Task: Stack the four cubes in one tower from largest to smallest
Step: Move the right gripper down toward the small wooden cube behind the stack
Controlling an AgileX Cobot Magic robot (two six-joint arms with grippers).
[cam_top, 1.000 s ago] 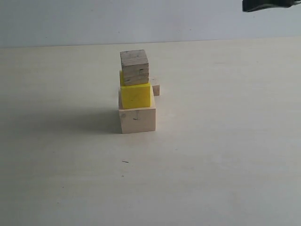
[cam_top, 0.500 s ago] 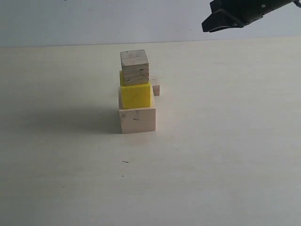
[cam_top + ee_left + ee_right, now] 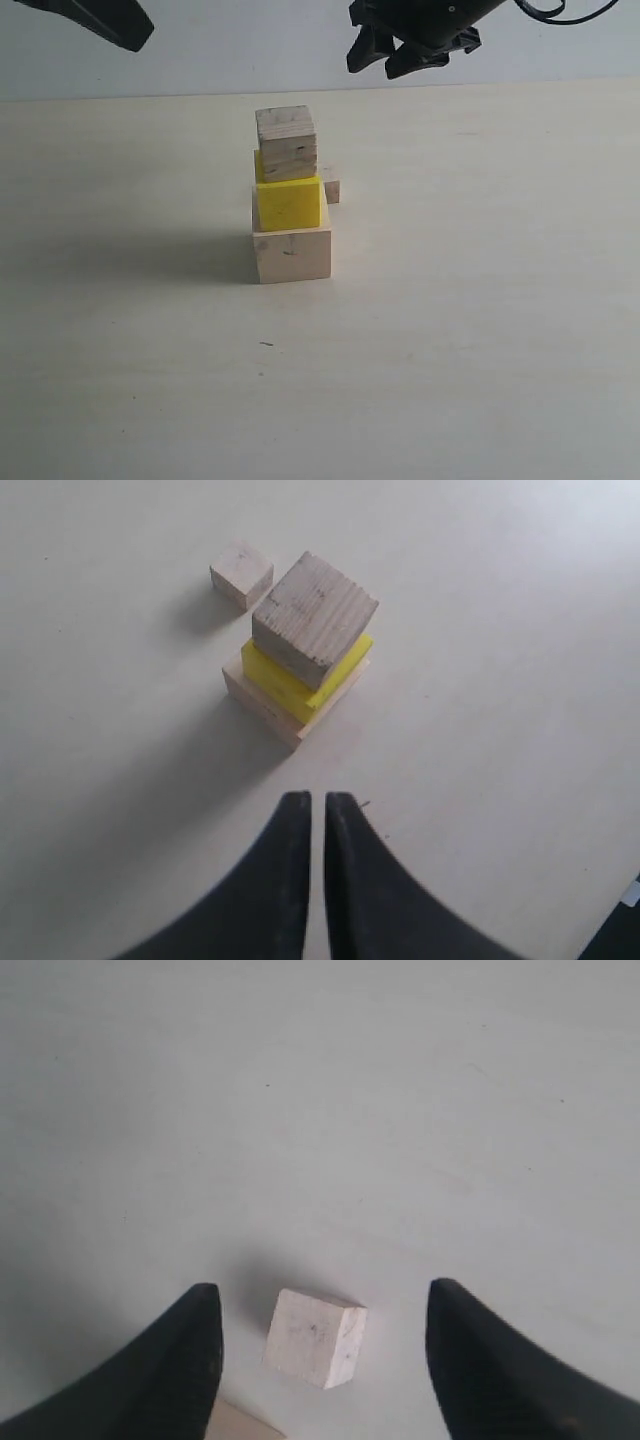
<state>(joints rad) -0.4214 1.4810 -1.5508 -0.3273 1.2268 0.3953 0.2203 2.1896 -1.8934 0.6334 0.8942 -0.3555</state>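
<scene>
Last pick: R tool (image 3: 385,62) over smallest cube (image 3: 312,1338)
3 up mid tabletop (image 3: 480,330): big pale cube (image 3: 292,255), yellow cube (image 3: 290,205), plywood cube (image 3: 287,142) on top. Smallest cube lies on the tabletop just far-right of the base. R tool jaws wide, empty, cube between them below. L tool (image 3: 317,805) jaws nearly closed, empty, high at left. I'd drop straight, square jaws to cube faces, keep fingers clear of the stack, close softly, lift vertical before traversing.

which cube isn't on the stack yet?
The smallest pale wood cube. It sits alone on the table beside the tower, touching nothing, while the other three cubes are stacked on one another.
</scene>
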